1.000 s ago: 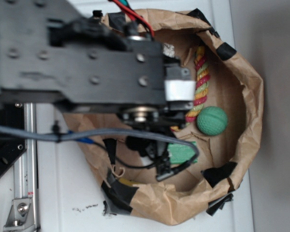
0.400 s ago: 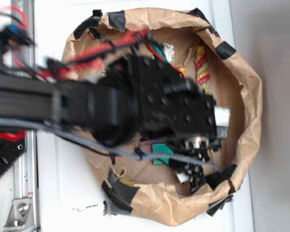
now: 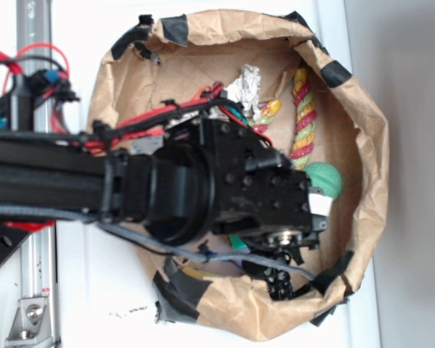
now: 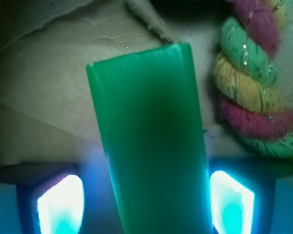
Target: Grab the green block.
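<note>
Although the green block (image 4: 154, 141) sits right between the two glowing fingertips (image 4: 61, 204) in the wrist view, the grasp does not look finished, and several things could go wrong from here. On the left, there is a clear gap between the fingertip and the block's side; on the right, the other fingertip is almost at the block's edge, but I cannot tell if it touches. So the gripper (image 4: 146, 204) is apart, standing around the block and not clamped on it — if it closes unevenly, the right finger may push first and turn the block before the left one arrives. The block's surface looks smooth and glossy, so in my judgement it could slip out when lifted with a weak squeeze. Further right, the twisted rope (image 4: 256, 92) lies just beside the block, and a finger may catch it. The block rests on the brown paper floor of the paper bag (image 3: 362, 116); its long axis runs from the gripper up and away in the wrist view, leaning a little to the left, with the far short end pointing toward the paper fold. In the exterior view the arm hides it almost fully, near the green ball (image 3: 328, 178).
</note>
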`<state>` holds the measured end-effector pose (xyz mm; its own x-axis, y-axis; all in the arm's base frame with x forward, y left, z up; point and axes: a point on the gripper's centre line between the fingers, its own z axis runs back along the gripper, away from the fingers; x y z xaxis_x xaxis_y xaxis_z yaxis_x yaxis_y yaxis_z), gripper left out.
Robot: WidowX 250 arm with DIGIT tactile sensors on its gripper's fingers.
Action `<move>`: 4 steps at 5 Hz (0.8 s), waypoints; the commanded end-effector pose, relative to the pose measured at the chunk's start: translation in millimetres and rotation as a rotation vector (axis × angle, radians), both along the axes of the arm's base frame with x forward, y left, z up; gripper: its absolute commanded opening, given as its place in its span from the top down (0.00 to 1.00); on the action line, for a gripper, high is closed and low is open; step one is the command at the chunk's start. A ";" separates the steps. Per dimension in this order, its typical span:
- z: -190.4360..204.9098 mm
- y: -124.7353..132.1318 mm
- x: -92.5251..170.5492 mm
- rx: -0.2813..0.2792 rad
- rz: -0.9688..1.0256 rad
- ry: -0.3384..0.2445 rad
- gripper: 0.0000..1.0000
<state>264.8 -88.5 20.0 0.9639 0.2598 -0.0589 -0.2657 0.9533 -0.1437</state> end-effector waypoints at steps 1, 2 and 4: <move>-9.7 11.8 5.4 0.056 -0.085 -0.086 1.00; 3.2 28.5 16.4 0.009 -0.105 -0.144 1.00; 106.2 80.0 9.1 0.294 -0.258 -0.314 1.00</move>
<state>274.3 -5.5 117.6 0.9690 -0.0178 0.2464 -0.0052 0.9957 0.0925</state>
